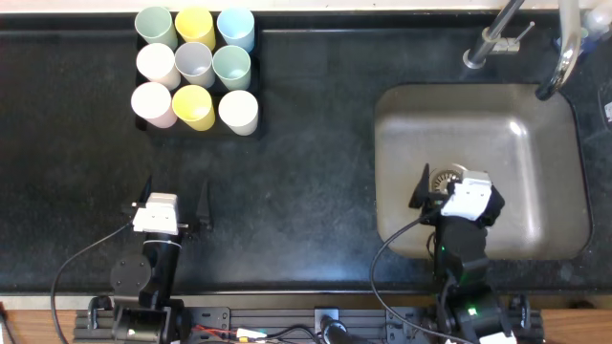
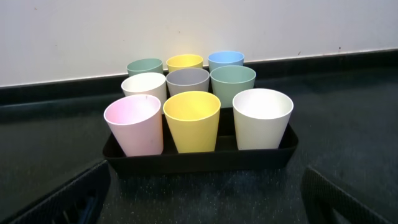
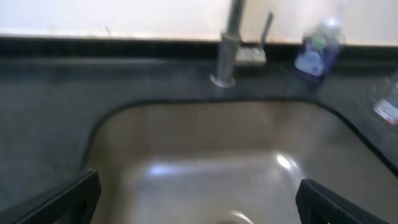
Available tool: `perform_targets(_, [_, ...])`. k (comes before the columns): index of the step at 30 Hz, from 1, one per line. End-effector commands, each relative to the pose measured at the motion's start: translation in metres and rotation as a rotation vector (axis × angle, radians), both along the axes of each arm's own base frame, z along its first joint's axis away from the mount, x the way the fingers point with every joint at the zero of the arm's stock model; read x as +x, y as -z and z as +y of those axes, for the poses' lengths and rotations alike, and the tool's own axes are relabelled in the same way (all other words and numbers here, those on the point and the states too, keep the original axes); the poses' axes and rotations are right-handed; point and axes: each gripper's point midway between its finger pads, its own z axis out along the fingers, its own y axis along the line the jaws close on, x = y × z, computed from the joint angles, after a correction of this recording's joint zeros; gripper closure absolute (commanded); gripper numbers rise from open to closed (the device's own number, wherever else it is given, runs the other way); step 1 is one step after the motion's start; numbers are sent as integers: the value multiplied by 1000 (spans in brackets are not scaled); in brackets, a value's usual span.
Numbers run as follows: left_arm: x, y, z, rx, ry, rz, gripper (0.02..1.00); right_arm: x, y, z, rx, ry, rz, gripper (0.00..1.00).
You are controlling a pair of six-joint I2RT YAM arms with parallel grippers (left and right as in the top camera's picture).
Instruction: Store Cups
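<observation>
Several pastel cups stand upright in a black tray (image 1: 199, 131) at the back left of the dark counter, among them a pink cup (image 1: 152, 103), a yellow cup (image 1: 194, 106) and a white cup (image 1: 238, 111). In the left wrist view the tray (image 2: 199, 160) is straight ahead, with the pink cup (image 2: 135, 123), yellow cup (image 2: 192, 119) and white cup (image 2: 262, 117) in its nearest row. My left gripper (image 1: 177, 194) (image 2: 205, 190) is open and holds nothing, a short way in front of the tray. My right gripper (image 1: 442, 183) (image 3: 199, 196) is open and holds nothing, over the sink.
A steel sink (image 1: 521, 158) (image 3: 205, 155) takes up the right side, with a faucet (image 1: 497, 36) (image 3: 228, 43) behind it. A soap bottle (image 3: 317, 50) stands on the ledge beside the faucet. Bare dark counter (image 1: 306, 172) lies between tray and sink.
</observation>
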Motion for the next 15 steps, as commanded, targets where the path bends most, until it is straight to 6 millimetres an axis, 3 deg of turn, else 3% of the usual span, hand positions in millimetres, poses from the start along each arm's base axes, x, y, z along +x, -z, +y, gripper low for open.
perform_targets(1, [0, 0, -2, 18, 12, -6, 20, -14, 13, -19, -20, 65, 50, 3])
perform_targets(9, [0, 0, -2, 18, 12, -6, 20, -42, 52, -41, -55, 143, 238, 5])
perform_targets(15, [0, 0, -2, 18, 12, -6, 20, -38, 36, -32, -15, 95, 147, 3])
